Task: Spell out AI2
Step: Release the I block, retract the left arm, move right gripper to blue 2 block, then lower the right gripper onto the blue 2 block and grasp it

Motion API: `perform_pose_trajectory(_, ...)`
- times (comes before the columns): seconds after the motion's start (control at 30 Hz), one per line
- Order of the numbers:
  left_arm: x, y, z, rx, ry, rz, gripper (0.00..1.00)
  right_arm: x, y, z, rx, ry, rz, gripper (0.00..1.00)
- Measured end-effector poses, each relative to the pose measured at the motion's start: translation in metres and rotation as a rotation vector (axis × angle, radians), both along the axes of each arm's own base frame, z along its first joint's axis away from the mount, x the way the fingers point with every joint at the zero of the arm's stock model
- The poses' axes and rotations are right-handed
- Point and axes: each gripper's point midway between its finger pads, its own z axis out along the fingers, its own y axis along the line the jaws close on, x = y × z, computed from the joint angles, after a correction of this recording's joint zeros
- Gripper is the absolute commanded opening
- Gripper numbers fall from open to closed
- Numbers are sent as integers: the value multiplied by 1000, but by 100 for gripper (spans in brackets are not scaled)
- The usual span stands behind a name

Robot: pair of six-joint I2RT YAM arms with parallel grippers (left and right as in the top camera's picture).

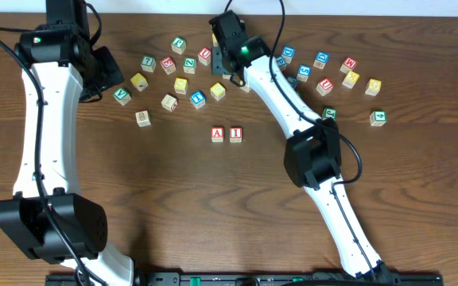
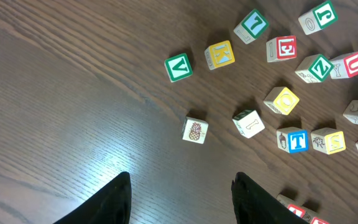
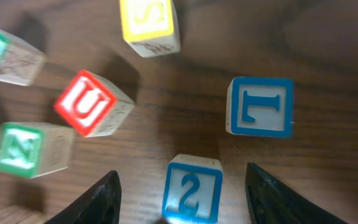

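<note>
Dark wood-grain table (image 1: 173, 206) fills the overhead view. Near the centre of the frame the A block (image 1: 218, 134) and I block (image 1: 235, 134) sit side by side, a small gap between them, letters upright. The left gripper (image 1: 108, 73) is at upper left; the right gripper (image 1: 221, 62) is at upper middle among scattered blocks.

Left wrist view: the jaws are spread apart, holding nothing, over bare wood below a pineapple block (image 2: 195, 130).

Right wrist view: the jaws are spread wide on either side of the 2 block (image 3: 192, 191) at bottom centre, clear of both fingers (image 3: 98, 199). Its digit reads upright, top toward the upper edge. Being a cube, it has no long axis. A T block (image 3: 260, 106) lies at its upper right.
</note>
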Motion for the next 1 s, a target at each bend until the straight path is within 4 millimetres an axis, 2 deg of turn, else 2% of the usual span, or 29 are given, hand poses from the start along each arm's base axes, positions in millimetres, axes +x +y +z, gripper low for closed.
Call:
perform_pose_trajectory(0.13,-1,0,0,-1,3,0,51,2,-1,-14,-5,4,-15,54)
perform_pose_trajectory(0.37,-1,0,0,0,3,0,52,9,1,-11,9,-24,-26,38)
perform_pose_trajectory(1.0,-1,0,0,0,3,0,51,9,-1,-18,-7,-21,-35,34)
